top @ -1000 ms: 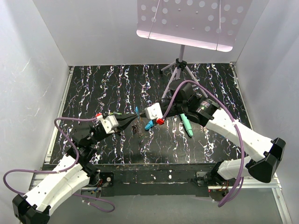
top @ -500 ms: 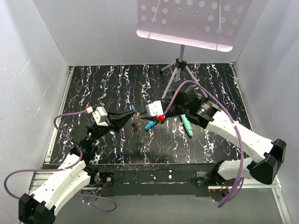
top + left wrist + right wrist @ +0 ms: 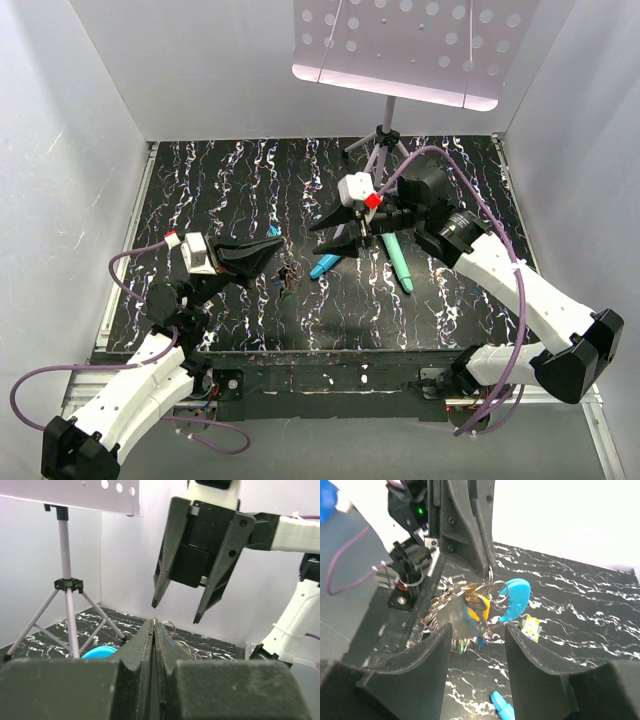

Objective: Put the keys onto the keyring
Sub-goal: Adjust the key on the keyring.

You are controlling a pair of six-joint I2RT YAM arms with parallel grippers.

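My left gripper (image 3: pixel 272 247) is shut on a thin metal ring of the keyring (image 3: pixel 288 275), and the bunch hangs under its tip above the table. In the right wrist view the keyring (image 3: pixel 445 605) shows a grey chain loop and a bright blue curved section (image 3: pixel 515 597). Keys hang among the rings: a yellow-headed key (image 3: pixel 477 605), a green one (image 3: pixel 461 645) and a blue one (image 3: pixel 481 641). My right gripper (image 3: pixel 324 240) is open and apart from the bunch, raised to its right. In the left wrist view the left gripper (image 3: pixel 154 622) is pressed shut, with the right gripper (image 3: pixel 176 611) spread above.
Two teal sticks (image 3: pixel 325 265) (image 3: pixel 400 262) lie on the black marbled table (image 3: pixel 200 180). A small owl charm (image 3: pixel 531 627) lies flat near them. A music stand's tripod (image 3: pixel 385 135) stands at the back, with its perforated desk (image 3: pixel 400 50) overhead. White walls close three sides.
My right gripper has opened, let go of the bunch and drawn back up and to the right. My left gripper has lifted, still shut on the keyring.
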